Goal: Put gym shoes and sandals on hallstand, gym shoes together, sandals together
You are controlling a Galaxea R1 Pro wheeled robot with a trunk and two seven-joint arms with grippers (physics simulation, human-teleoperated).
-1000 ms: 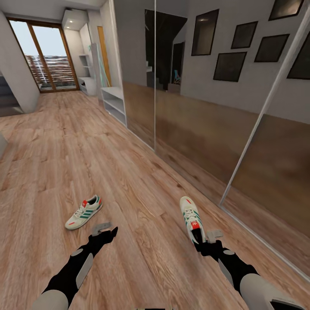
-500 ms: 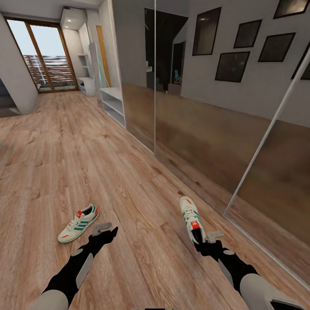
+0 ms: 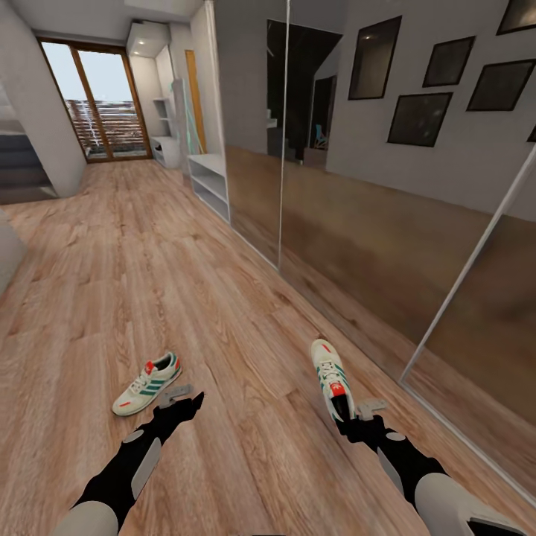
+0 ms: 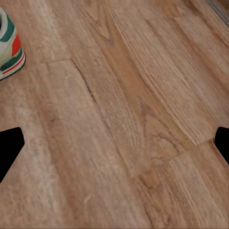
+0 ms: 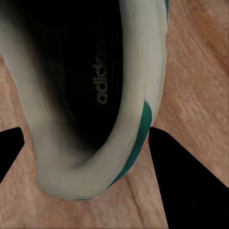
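Observation:
One white gym shoe (image 3: 147, 383) with green stripes lies on the corridor floor (image 3: 223, 313), just beyond my open left gripper (image 3: 183, 400). In the left wrist view its heel (image 4: 9, 44) shows at the edge, well off the gripper (image 4: 114, 143) axis. My right gripper (image 3: 351, 417) is shut on the heel rim of the other gym shoe (image 3: 330, 374), whose toe points away from me. The right wrist view shows that heel (image 5: 86, 124) clamped in the gripper (image 5: 86, 140). The white hallstand (image 3: 211, 177) stands far ahead by the wall. The sandals are out of view.
A mirrored sliding wardrobe (image 3: 387, 238) runs along the right side, close to my right arm. A glass balcony door (image 3: 97, 104) closes the far end of the corridor. A grey wall corner (image 3: 41, 149) juts in at the left.
The whole picture has shifted, so the camera has moved. Both arms keep their pose, and the right gripper still holds its shoe.

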